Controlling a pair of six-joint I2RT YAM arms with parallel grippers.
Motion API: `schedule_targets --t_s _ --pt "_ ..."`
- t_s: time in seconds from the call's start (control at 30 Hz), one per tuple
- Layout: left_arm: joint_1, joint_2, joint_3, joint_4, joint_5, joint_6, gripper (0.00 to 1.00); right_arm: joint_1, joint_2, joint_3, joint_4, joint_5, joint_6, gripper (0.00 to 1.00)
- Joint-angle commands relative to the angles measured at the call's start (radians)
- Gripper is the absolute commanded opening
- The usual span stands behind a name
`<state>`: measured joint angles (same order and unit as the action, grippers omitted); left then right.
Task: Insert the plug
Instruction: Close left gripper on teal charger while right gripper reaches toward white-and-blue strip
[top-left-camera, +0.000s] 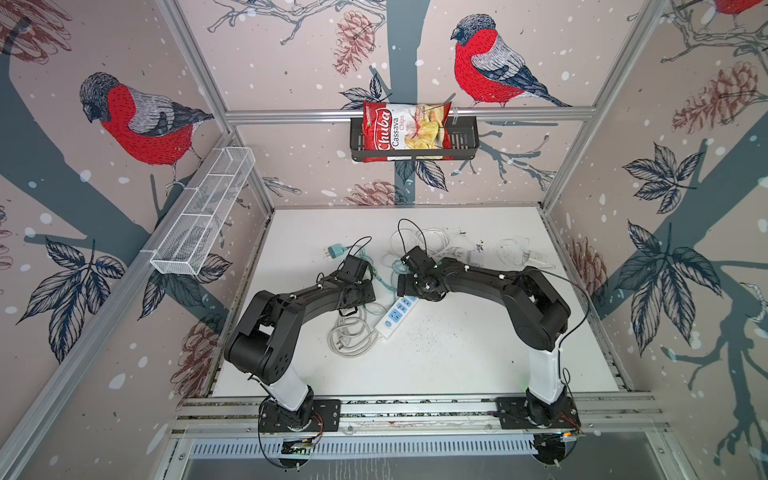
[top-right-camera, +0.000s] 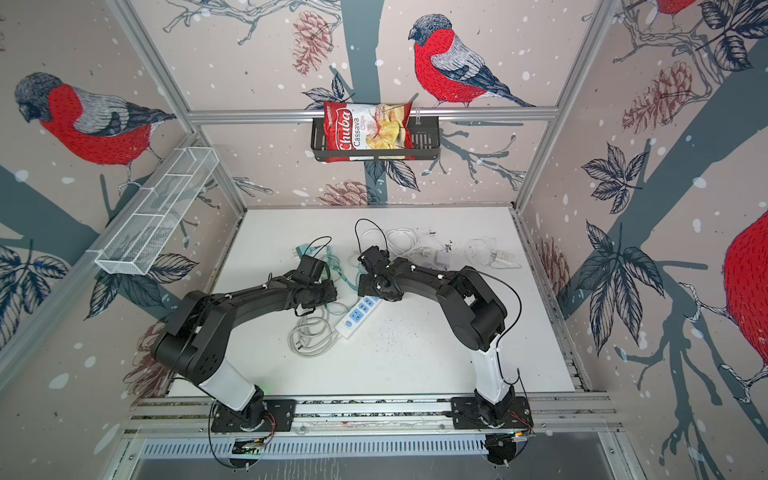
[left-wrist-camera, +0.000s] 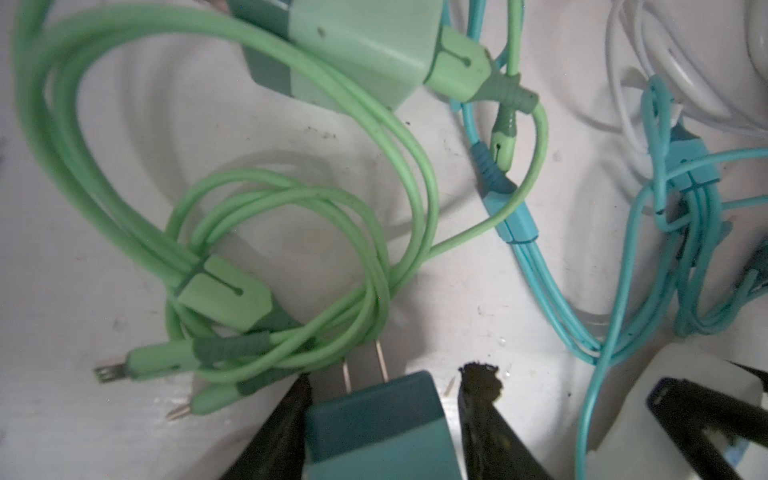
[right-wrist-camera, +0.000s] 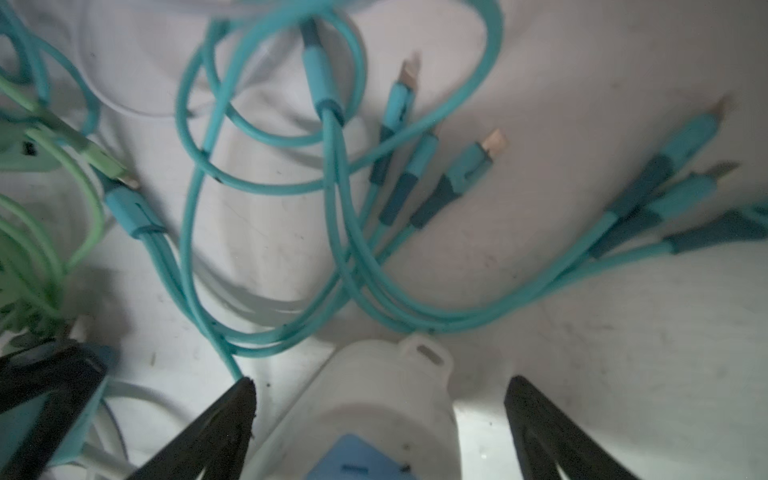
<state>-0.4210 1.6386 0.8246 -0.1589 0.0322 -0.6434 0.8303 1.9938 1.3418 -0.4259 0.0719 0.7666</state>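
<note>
In the left wrist view a teal plug (left-wrist-camera: 374, 419) with two metal prongs sits low between the fingers of my left gripper (left-wrist-camera: 392, 378). One finger (left-wrist-camera: 291, 415) lies against its side; the other stands a narrow gap off, so the jaws are open around it. My right gripper (right-wrist-camera: 381, 385) is wide open astride the rounded end of the white power strip (right-wrist-camera: 374, 399), with room on both sides. In both top views the strip (top-left-camera: 395, 316) (top-right-camera: 358, 313) lies slanted between the two wrists, which hide both grippers.
Green cables (left-wrist-camera: 249, 208) and a green adapter (left-wrist-camera: 365, 45) lie beyond the plug. Teal multi-head cables (right-wrist-camera: 415, 187) sprawl past the strip. A coiled white cord (top-left-camera: 349, 336) sits by the strip. A chips bag (top-left-camera: 405, 131) fills the black wall basket; a white mesh basket (top-left-camera: 203, 212) hangs on the left.
</note>
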Motion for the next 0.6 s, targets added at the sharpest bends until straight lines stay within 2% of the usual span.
schedule_targets --t_s 0.0,0.13,0.27,0.57 --pt "0.001 0.004 -0.010 0.001 0.046 0.028 0.55 0.012 -0.002 -0.036 -0.036 0.034 0.078 0.92" --pt "0.000 0.013 -0.011 0.017 0.050 0.037 0.51 0.012 -0.054 -0.116 -0.063 0.069 0.125 0.88" --pt "0.001 0.017 -0.009 0.031 0.055 0.044 0.50 0.012 -0.135 -0.256 -0.038 0.053 0.182 0.85" --pt "-0.004 0.013 -0.024 0.047 0.073 0.048 0.48 0.010 -0.300 -0.497 -0.033 0.063 0.276 0.86"
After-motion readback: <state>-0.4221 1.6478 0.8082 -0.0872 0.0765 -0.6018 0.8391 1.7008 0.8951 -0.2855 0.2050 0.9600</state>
